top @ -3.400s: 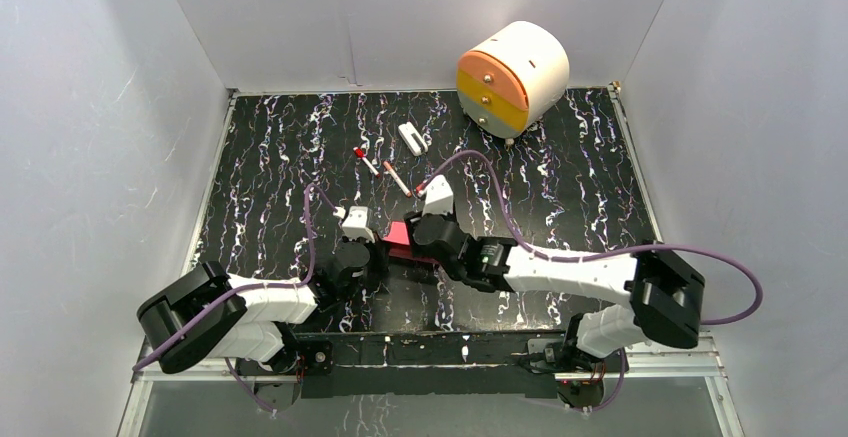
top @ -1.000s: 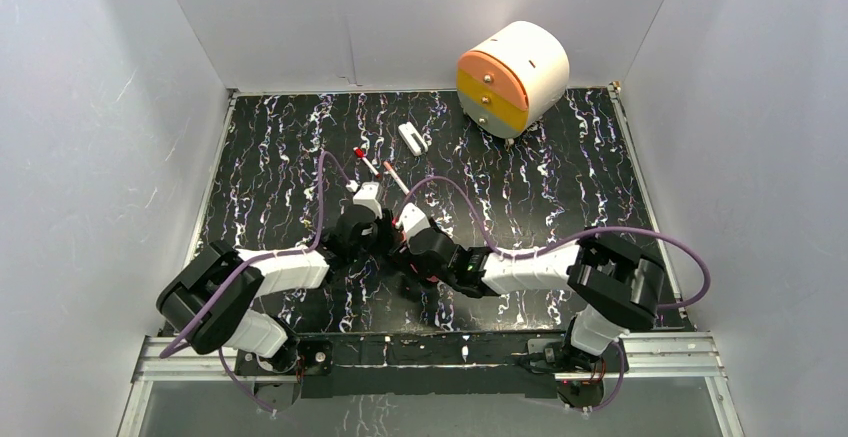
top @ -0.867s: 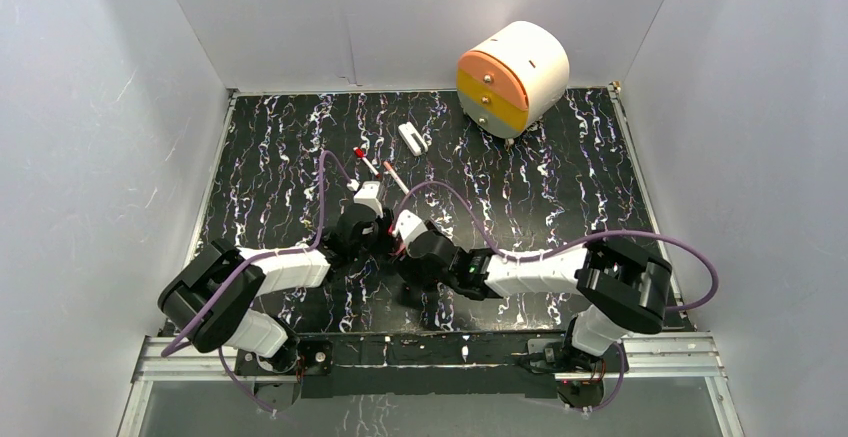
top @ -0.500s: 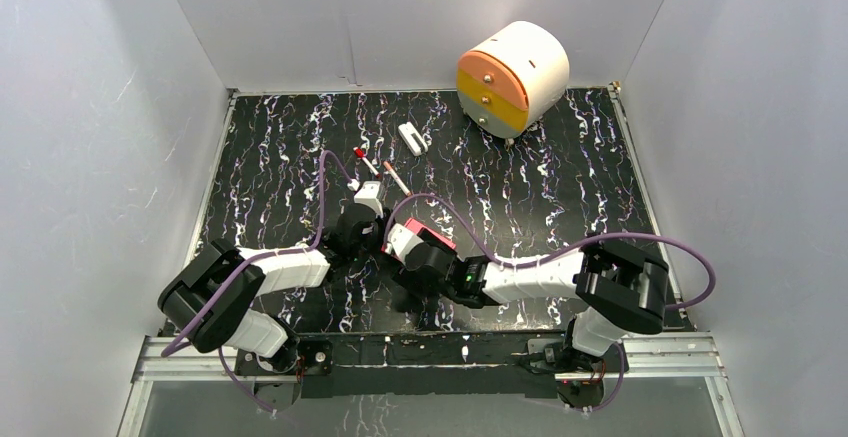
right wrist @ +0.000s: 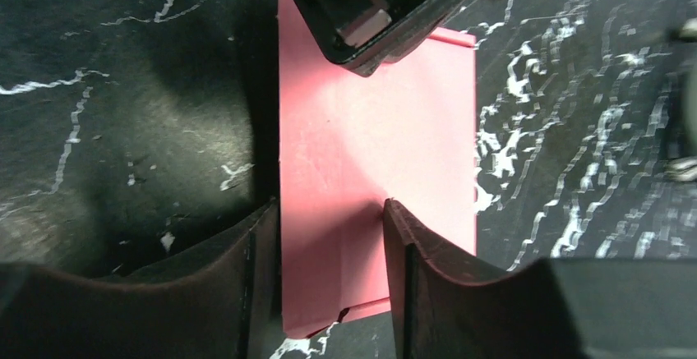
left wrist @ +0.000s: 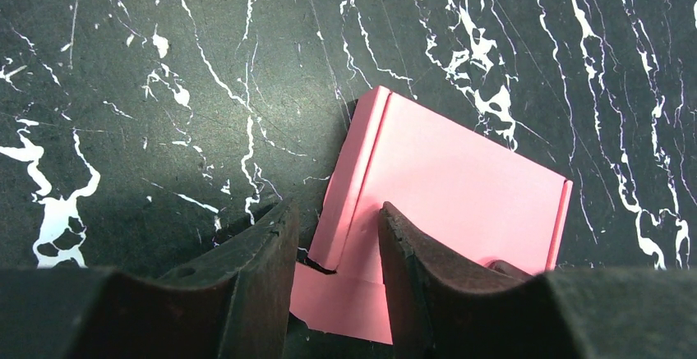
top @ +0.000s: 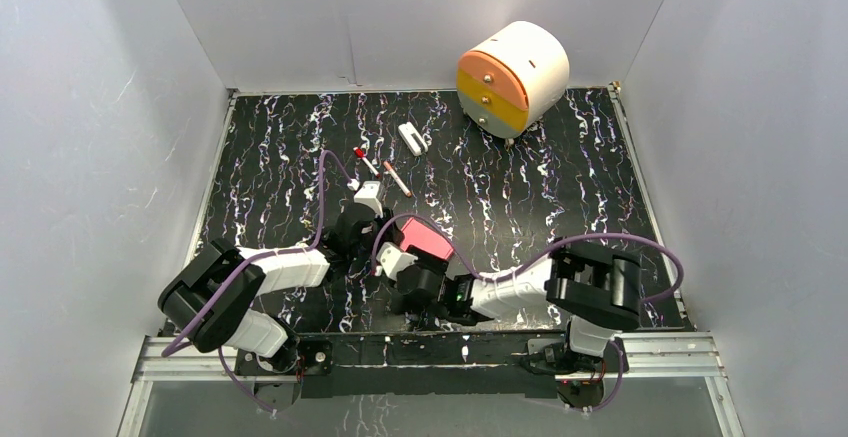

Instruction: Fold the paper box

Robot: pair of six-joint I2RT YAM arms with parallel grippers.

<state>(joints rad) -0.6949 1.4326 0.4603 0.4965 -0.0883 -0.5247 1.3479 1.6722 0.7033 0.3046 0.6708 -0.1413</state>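
Pink card, the paper box (top: 427,238) lies flat and closed on the black marbled table (top: 560,197), a little toward 6 o'clock from its middle. My left pincer (left wrist: 335,211) meets it from 9 o'clock, fingers apart and straddling one corner, where a folded side strip runs up the gap between them. My right pincer (right wrist: 327,207) comes in from 5 o'clock, also parted: one finger runs along the box's long edge, the other lies over its top face. Two pens (top: 397,178) and a small white block (top: 411,138) sit toward 12 o'clock, apart from the box. A round white drawer unit (top: 512,77) stands well off at 1 o'clock.
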